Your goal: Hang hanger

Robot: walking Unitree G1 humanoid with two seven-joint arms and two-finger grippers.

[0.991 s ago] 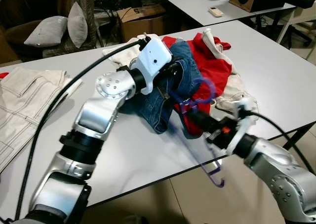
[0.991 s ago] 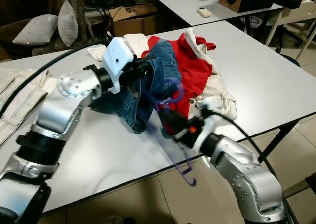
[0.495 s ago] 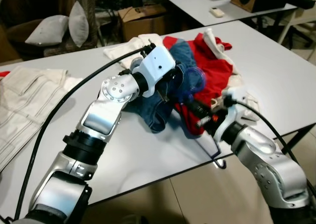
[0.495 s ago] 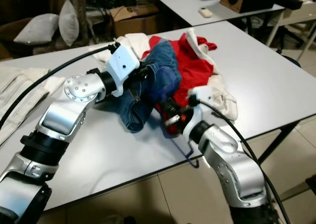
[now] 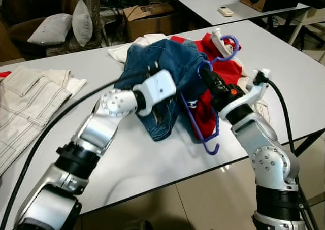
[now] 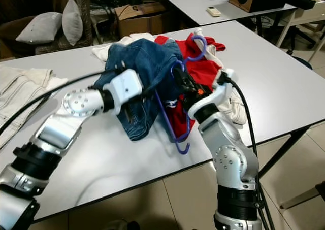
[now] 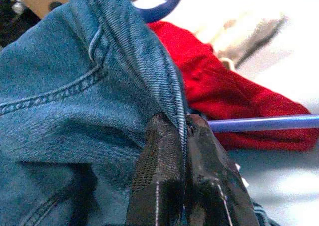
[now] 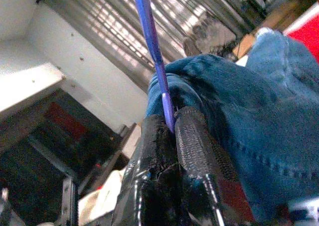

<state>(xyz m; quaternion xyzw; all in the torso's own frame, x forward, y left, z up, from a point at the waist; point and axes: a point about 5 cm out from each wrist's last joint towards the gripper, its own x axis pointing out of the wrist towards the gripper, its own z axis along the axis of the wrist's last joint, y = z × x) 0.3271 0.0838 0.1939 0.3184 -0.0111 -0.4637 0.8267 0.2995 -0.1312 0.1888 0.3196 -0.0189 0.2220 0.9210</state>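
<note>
A purple plastic hanger [image 5: 203, 108] is held at the centre of the frame, above a grey table [image 5: 152, 159] strewn with clothes. Its hook [image 5: 227, 46] is raised toward the upper right, above the red garment [image 5: 223, 70], while its lower end curls just above the table edge at centre right. Its long axis is thus seen running steeply, from upper right down toward the near edge of the table.

The hanger's thin bar is clamped between the closed fingers of the right gripper [image 8: 172, 128], as shown in the right wrist view, with blue denim directly behind them. The hanger is therefore already in the right arm's hold, which makes that arm the nearer one.

A fold of the blue jeans [image 5: 162, 67] is pinched between the tightly closed fingers of the left gripper [image 7: 182, 128], with the seam caught in the pinch. The purple bar is seen passing just beyond those fingertips, over the red garment.

The jeans are heaped at the upper centre of the table, draped partly over the hanger. A cream garment [image 5: 25, 98] is spread at the left of the frame, and grey cushions [image 5: 66, 27] are seen in the upper left.
</note>
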